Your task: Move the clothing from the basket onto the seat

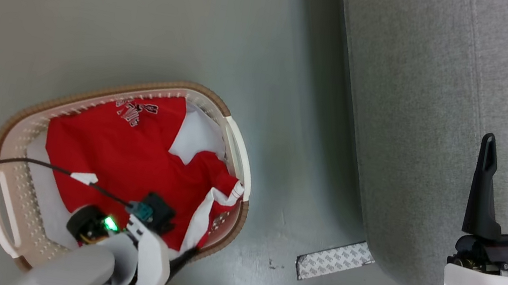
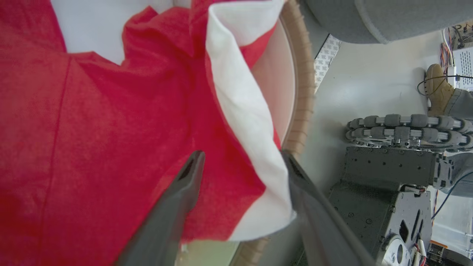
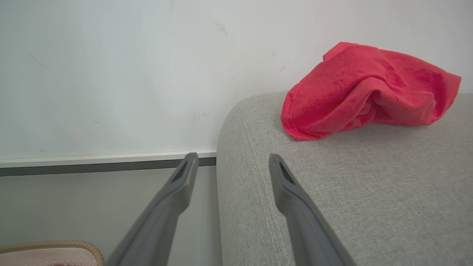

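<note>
My left gripper hangs spread over the clothing, the basket rim just beside one finger; my right gripper, spread and empty, faces the seat edge, red garment beyond

Soft, even, bright indoor light fills all three views, with no glare. In the head view the seat throws a broad, soft shadow onto the floor along its left edge. In the left wrist view the close clothing looks slightly soft and heavily saturated. The jaws of the left gripper blur toward the bottom edge, and the rim of the basket bows with wide-angle distortion.
</note>
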`<state>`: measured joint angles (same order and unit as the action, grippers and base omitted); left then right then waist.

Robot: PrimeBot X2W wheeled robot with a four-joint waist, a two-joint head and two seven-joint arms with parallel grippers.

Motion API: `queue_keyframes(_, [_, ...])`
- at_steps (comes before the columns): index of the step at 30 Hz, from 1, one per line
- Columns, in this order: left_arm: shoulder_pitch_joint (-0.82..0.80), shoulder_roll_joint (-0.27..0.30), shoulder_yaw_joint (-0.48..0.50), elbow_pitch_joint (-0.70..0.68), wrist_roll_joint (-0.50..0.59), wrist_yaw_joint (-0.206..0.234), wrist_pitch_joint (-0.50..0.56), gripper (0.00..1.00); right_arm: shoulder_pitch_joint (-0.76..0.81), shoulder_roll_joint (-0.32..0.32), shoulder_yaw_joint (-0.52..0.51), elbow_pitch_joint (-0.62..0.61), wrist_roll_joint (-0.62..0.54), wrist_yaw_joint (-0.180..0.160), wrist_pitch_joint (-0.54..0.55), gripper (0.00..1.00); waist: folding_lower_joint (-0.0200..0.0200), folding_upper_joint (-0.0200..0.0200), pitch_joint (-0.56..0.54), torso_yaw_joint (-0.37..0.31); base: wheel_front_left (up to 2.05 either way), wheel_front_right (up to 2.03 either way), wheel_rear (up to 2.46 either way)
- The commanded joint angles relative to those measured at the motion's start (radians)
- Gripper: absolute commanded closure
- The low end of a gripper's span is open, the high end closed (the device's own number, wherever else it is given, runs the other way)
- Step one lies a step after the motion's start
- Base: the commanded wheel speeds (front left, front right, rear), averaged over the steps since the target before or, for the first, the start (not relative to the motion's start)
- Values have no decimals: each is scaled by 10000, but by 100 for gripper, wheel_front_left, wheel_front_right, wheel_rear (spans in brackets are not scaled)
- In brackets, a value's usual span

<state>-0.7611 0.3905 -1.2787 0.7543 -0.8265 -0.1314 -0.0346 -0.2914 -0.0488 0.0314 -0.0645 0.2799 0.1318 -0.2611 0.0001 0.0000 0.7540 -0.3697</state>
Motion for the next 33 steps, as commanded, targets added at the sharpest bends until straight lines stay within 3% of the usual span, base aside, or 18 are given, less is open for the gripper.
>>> queue_keyframes(1, [-219, 22, 10, 158, 92, 6, -153, 0, -117, -7, -28, -86, 79, -22, -28, 0, -1, 0, 192, -15, 0, 0, 0])
queue_keyframes(16, [-593, -446, -25, 1133, 354, 4, -768, 0, -121, -7, -247, -238, 247, -22, -28, 0, -1, 0, 895, -49, 0, 0, 0])
queue_keyframes(17, [-579, -472, -28, 1138, 411, 4, -816, 47, -107, -9, -267, -231, 241, -22, -28, 0, -1, 0, 894, -45, 0, 0, 0])
queue_keyframes(18, [-604, -502, -28, 1138, 417, 4, -894, 78, -97, -7, -296, -214, 225, -22, -28, 0, -1, 0, 877, -27, 0, 0, 0])
queue_keyframes(19, [-633, -525, -21, 1158, 400, 6, -957, 100, -85, -9, -323, -176, 203, -22, -28, 0, -1, 0, 834, 8, 0, 0, 0])
queue_keyframes(25, [-456, -679, -22, 1170, -33, 6, -1483, 100, -71, -9, -314, 59, 65, -22, -28, 0, -1, 0, 186, 280, 0, 0, 0])
queue_keyframes(33, [167, -730, 277, 600, -1101, 6, -2260, 100, 159, -9, -561, 788, -336, -22, -28, 0, -1, 0, -1914, 1199, 0, 0, 0])
